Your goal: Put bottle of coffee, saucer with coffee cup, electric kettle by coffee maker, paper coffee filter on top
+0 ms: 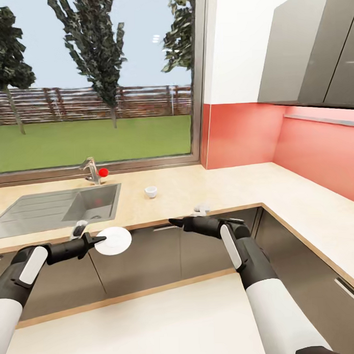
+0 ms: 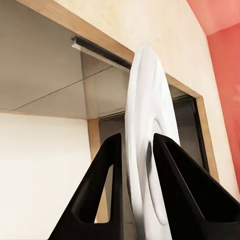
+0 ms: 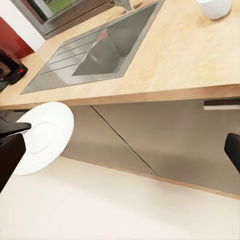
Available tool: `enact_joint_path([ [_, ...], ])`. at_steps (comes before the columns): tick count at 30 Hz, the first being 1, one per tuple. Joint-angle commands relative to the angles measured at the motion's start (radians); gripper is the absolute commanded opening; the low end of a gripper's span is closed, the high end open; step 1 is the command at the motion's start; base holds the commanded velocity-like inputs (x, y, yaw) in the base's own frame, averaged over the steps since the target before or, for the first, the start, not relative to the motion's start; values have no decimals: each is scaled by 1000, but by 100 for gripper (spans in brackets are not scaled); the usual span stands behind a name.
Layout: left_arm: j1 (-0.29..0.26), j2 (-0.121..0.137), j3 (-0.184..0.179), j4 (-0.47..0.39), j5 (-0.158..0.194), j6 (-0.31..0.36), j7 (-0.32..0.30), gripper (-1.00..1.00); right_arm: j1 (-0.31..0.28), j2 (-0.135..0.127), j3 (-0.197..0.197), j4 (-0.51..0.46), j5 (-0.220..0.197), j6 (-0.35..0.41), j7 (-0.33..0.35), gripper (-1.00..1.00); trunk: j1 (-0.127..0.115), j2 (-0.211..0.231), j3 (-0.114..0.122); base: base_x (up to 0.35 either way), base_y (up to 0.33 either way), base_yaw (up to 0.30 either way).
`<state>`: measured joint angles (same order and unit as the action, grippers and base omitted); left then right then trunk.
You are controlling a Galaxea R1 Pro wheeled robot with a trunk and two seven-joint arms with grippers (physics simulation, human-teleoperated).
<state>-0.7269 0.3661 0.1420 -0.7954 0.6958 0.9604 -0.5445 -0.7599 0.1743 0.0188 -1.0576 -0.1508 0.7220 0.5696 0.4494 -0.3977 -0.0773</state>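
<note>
My left gripper [image 1: 100, 241] is shut on the rim of the white saucer [image 1: 115, 240], holding it in front of the grey cabinet fronts, just below the edge of the kitchen countertop [image 1: 223, 185]. In the left wrist view the saucer [image 2: 150, 90] stands edge-on between the two black fingers [image 2: 107, 170]. The coffee cup [image 1: 150, 191] sits upright on the countertop, to the right of the sink. My right gripper [image 1: 174, 222] hovers open at the counter's front edge and holds nothing. From the right wrist I see the saucer [image 3: 42, 135] and the cup [image 3: 216, 7].
A steel sink [image 1: 60, 206] with a drainer and a tap [image 1: 90, 170] with a red knob lies under the window. A black appliance [image 3: 7, 67] with a red light stands past the sink. Grey wall cabinets [image 1: 305, 45] hang over the counter's right leg.
</note>
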Motion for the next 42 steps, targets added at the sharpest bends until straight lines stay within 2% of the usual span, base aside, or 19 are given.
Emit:
enact_joint_path([
  [1, -1, 0, 3, 0, -4, 4, -6, -100, -1, 0, 0, 3, -8, 8, -3, 100, 1, -2, -2, -10, 8, 0],
  [4, 1, 0, 2, 1, -4, 5, -6, -100, -1, 0, 1, 37, -4, 8, -4, 100, 1, -2, -2, -5, 3, 0],
  [8, 7, 1, 2, 6, -2, 5, -8, -100, -1, 0, 3, 230, 8, 3, -7, 100, 1, -2, -2, 0, 0, 0],
  [9, 12, 1, 2, 6, -2, 5, -8, -100, -1, 0, 4, 293, 22, -5, -12, 100, 1, -2, -2, 0, 0, 0],
  [10, 21, 1, 2, 5, -1, 5, -11, -100, -1, 0, 5, 396, 59, -36, -27, 100, 1, -2, -2, 0, 0, 0],
  [12, 37, 1, 2, 5, -2, 3, -37, -100, -1, 0, 5, 536, 124, -125, -60, 100, 1, -2, -2, 0, 0, 0],
  [13, 56, 1, 3, 6, -4, -1, -74, -100, -1, -11, 6, 648, 167, -206, -90, 100, 1, -2, -2, 0, 0, 0],
  [15, 84, 4, 3, 7, -9, -6, -127, -100, -1, -44, 6, 809, 201, -301, -136, 100, 1, -2, -2, 0, 0, 0],
  [16, 103, 9, 3, 7, -11, -8, -157, -100, -1, -72, 6, 919, 213, -362, -185, 100, 1, -2, -2, 0, 0, 0],
  [17, 116, 13, 4, 7, -11, -9, -170, -100, 3, -91, 6, 961, 218, -398, -228, 100, 1, -2, -2, 0, 0, 0],
  [18, 133, 24, 4, 7, -10, -10, -182, -100, 32, -121, 6, 995, 222, -439, -304, 100, 1, -2, -2, 0, 0, 0],
  [19, 155, 40, 4, 7, -8, -10, -190, -100, 93, -163, 6, 1015, 224, -467, -400, 100, 1, -2, -2, 0, 0, 0],
  [20, 175, 57, 4, 7, -7, -11, -195, -100, 160, -194, 6, 1025, 224, -479, -459, 100, 1, -2, -2, 0, 0, 0],
  [22, 186, 83, 4, 8, -8, -11, -197, -100, 256, -206, 6, 1029, 224, -484, -482, 100, 1, -2, -2, 0, 0, 0],
  [26, 188, 115, 4, 24, -7, -11, -198, -100, 372, -212, 6, 1030, 225, -488, -484, 100, 1, -2, -2, 0, 0, 0],
  [29, 188, 120, 5, 36, -7, -12, -198, -100, 403, -213, 6, 1030, 223, -500, -484, 100, 1, -2, -2, 0, 0, 8],
  [36, 188, 122, 13, 43, -7, -14, -198, -100, 414, -205, 4, 1023, 221, -516, -485, 100, 1, -2, -8, 0, 0, 172],
  [39, 188, 118, 71, 44, -11, -16, -197, -100, 414, -212, 1, 1020, 221, -516, -486, 100, 1, -2, -12, 0, 0, 187],
  [42, 188, 115, 101, 44, -15, -30, -197, -100, 414, -214, 2, 1019, 221, -516, -483, 100, 1, -2, -16, 0, 0, 178],
])
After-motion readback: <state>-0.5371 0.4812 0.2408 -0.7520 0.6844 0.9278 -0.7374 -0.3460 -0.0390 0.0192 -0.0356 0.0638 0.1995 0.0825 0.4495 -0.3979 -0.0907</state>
